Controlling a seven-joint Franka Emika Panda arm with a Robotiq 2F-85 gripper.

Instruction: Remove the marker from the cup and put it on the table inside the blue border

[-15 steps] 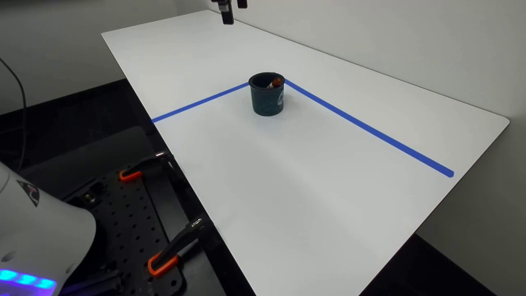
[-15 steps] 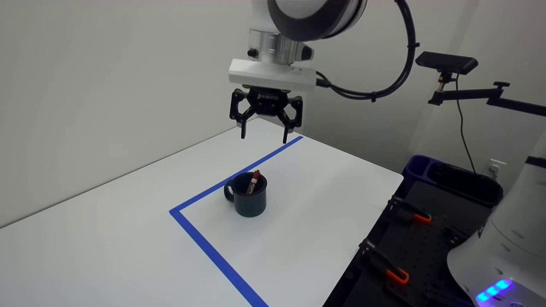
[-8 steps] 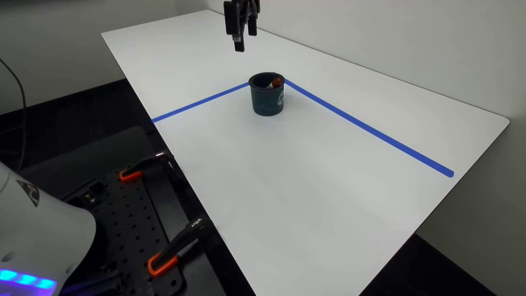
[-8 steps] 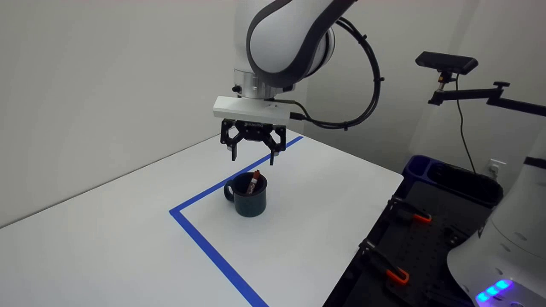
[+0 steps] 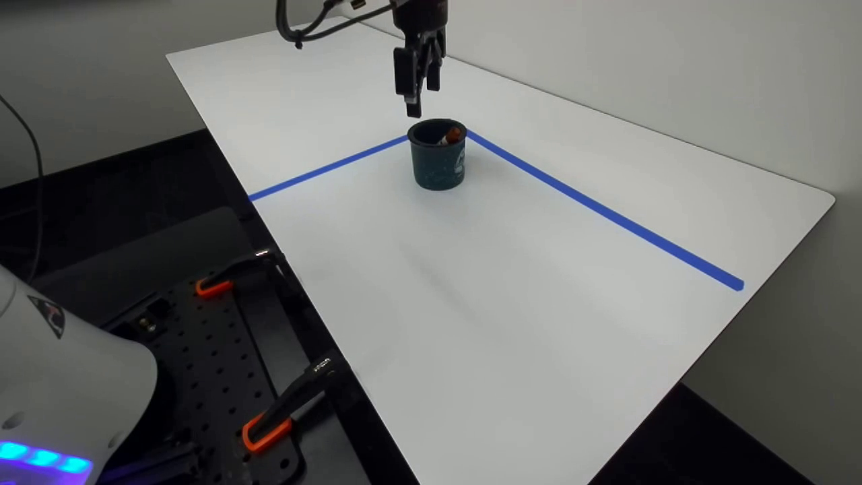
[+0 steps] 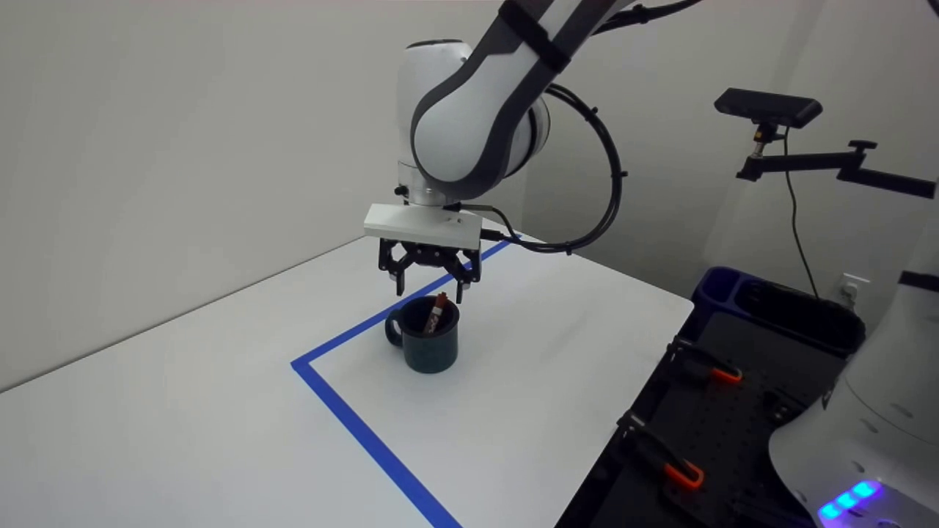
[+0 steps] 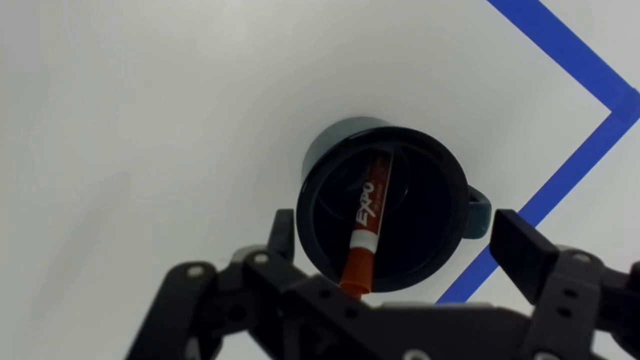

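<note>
The dark green cup (image 5: 438, 168) (image 6: 431, 353) (image 7: 327, 142) stands upright on the white table (image 5: 512, 303), inside the corner of the blue border (image 5: 606, 212) (image 6: 367, 438) (image 7: 570, 171). The marker (image 5: 452, 136) (image 6: 436, 314) (image 7: 372, 200), with a red-brown body, white band and orange-red cap, leans in the cup. Its cap end is up over the rim. My gripper (image 5: 423, 100) (image 6: 430, 293) (image 7: 392, 220) is open and empty, pointing down just above the cup. In the wrist view its fingers lie either side of the cup, and the gripper body hides part of the cap end.
A wall runs along the table's back edge. Black clamps with orange tips (image 5: 266, 431) (image 6: 682, 473) sit at the table's robot-side edge, by the robot base (image 5: 67, 370). The cup's handle (image 6: 393, 330) points away from the robot, towards the border.
My gripper has come down and moved in towards the cup, staying open. The cup and the marker have not moved.
</note>
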